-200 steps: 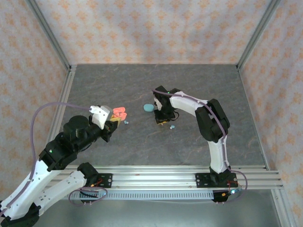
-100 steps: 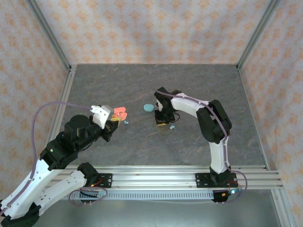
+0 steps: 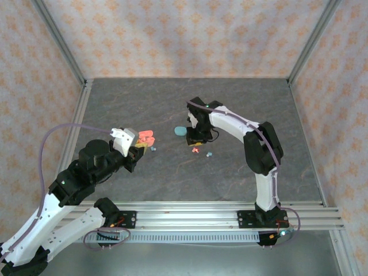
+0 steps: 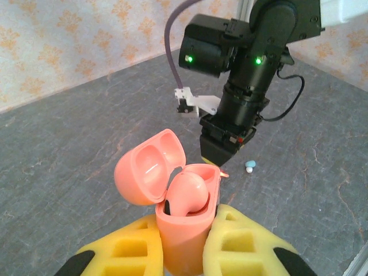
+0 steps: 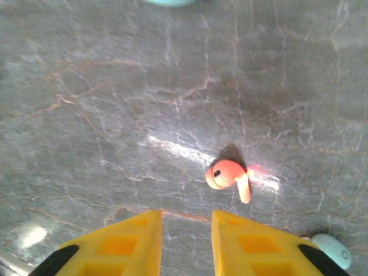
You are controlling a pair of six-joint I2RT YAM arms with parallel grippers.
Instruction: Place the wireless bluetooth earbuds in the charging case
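My left gripper (image 4: 185,233) is shut on a salmon-pink charging case (image 4: 183,230) held upright above the table, its lid (image 4: 148,173) swung open. One pink earbud (image 4: 190,192) sits in it. In the top view the case (image 3: 146,138) is left of centre, with the left gripper (image 3: 140,150) below it. A second pink earbud (image 5: 226,175) lies loose on the table, just ahead of my right gripper (image 5: 186,217), which is open with nothing between its fingers. From above, this earbud (image 3: 196,150) lies right under the right gripper (image 3: 193,142).
A light teal earbud (image 3: 210,154) lies just right of the pink one and shows at the right wrist view's lower corner (image 5: 332,248). A closed teal case (image 3: 180,130) rests left of the right gripper. Another teal earbud (image 3: 153,148) lies near the left gripper.
The right gripper has opened and drawn back a little, and the pink earbud now lies on the table below it. The left arm has kept still with the case.
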